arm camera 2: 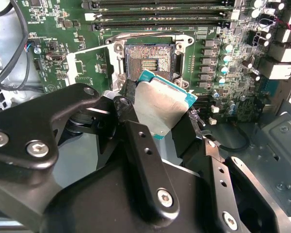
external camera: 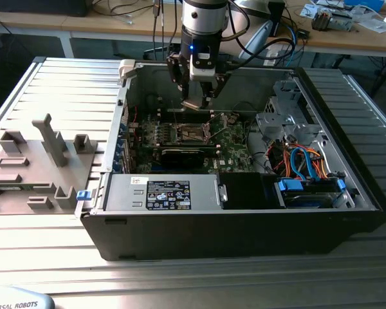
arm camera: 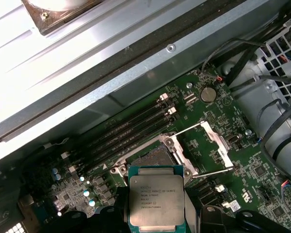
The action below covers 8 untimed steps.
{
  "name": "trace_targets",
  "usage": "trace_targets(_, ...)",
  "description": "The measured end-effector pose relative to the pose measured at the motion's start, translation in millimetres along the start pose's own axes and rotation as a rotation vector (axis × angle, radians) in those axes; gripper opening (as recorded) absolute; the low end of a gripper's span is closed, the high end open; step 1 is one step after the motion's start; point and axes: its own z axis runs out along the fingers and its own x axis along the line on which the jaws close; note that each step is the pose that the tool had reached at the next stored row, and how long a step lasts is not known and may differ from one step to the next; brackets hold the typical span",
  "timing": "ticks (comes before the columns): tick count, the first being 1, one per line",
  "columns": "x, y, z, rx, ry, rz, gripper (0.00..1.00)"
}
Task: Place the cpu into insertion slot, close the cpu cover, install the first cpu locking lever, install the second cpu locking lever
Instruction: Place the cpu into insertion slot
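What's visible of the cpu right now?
The cpu is a small flat square chip with a printed silvery-grey metal top and a green edge around it. The claw grips it by two opposite sides and holds it just above the open socket, not yet seated. Nothing else touches it.

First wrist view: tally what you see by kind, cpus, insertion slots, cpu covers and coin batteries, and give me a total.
cpu: 1
insertion slot: 1
cpu cover: 1
coin battery: 1
Total: 4
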Motion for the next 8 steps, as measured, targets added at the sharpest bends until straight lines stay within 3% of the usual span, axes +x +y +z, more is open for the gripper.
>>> trace_targets(8,0.0,0.0,0.0,-0.0002,-0.0003,0.008,0.54)
